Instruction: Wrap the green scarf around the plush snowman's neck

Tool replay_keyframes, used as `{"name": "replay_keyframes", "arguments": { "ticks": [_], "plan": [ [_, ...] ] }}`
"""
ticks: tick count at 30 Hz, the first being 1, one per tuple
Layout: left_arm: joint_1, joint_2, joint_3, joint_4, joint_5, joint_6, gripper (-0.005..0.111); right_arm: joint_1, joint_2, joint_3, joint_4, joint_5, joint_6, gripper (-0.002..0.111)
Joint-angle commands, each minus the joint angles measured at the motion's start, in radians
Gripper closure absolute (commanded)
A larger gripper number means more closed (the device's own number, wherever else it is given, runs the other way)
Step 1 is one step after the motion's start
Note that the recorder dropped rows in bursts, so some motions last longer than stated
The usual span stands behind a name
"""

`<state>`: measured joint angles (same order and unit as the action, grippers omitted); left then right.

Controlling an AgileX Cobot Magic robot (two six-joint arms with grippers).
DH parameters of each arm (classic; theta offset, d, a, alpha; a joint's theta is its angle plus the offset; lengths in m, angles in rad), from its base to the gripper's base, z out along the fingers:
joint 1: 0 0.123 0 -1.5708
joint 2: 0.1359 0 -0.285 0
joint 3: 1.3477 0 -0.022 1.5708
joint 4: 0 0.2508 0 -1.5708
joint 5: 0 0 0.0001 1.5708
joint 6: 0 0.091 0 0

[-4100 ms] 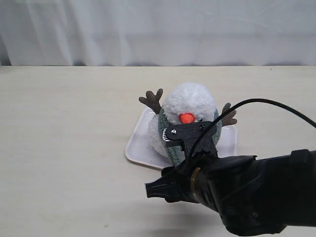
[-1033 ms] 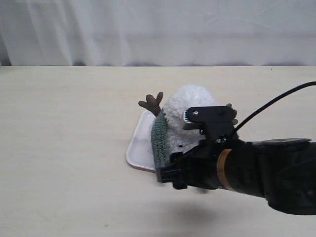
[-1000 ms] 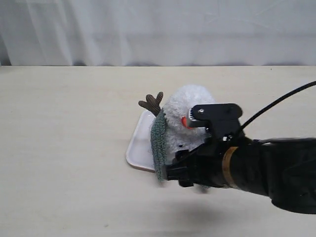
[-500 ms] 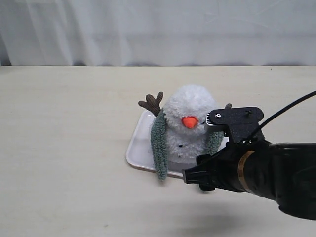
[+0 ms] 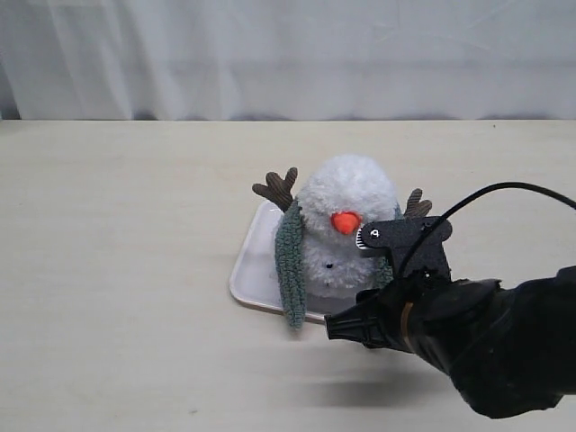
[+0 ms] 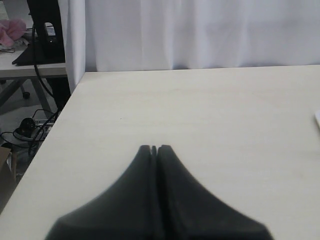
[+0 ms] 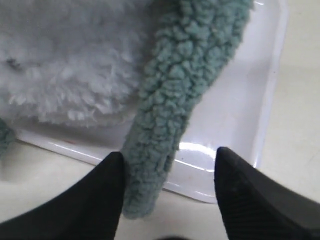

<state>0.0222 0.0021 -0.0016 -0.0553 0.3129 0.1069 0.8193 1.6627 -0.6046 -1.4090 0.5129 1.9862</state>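
Observation:
The plush snowman (image 5: 346,225) sits upright on a white tray (image 5: 249,265), with an orange nose and brown twig arms. The green scarf (image 5: 289,263) hangs down both sides of its body from the neck; one end dangles over the tray's front rim on the left. In the right wrist view the other scarf end (image 7: 175,110) lies between the fingers of my right gripper (image 7: 169,160), which is open, with one finger beside the fabric. My right arm is low in front of the snowman. My left gripper (image 6: 154,148) is shut and empty over bare table, away from the snowman.
A pale wooden table (image 5: 117,270) carries the tray. A white curtain (image 5: 288,54) hangs behind it. In the left wrist view the table's edge (image 6: 60,125) shows, with cables and a stand on the floor beyond it.
My right arm has swung from the snowman's front to its right side. The snowman's face, covered earlier, is now uncovered. The scarf end on the left stays hanging.

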Motion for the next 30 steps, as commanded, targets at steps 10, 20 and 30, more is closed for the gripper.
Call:
{"name": "replay_keyframes", "arguments": {
  "ticks": [10, 20, 30],
  "plan": [
    [0.002, -0.002, 0.002, 0.002, -0.007, -0.007, 0.107, -0.004, 0.101, -0.068, -0.148, -0.103, 0.113, 0.104],
    [0.002, -0.002, 0.002, 0.002, -0.007, -0.007, 0.107, -0.004, 0.073, -0.135, -0.152, -0.304, 0.095, 0.104],
    [0.002, -0.002, 0.002, 0.002, -0.007, -0.007, 0.107, -0.004, 0.105, -0.129, -0.152, -0.328, 0.093, 0.096]
  ]
}}
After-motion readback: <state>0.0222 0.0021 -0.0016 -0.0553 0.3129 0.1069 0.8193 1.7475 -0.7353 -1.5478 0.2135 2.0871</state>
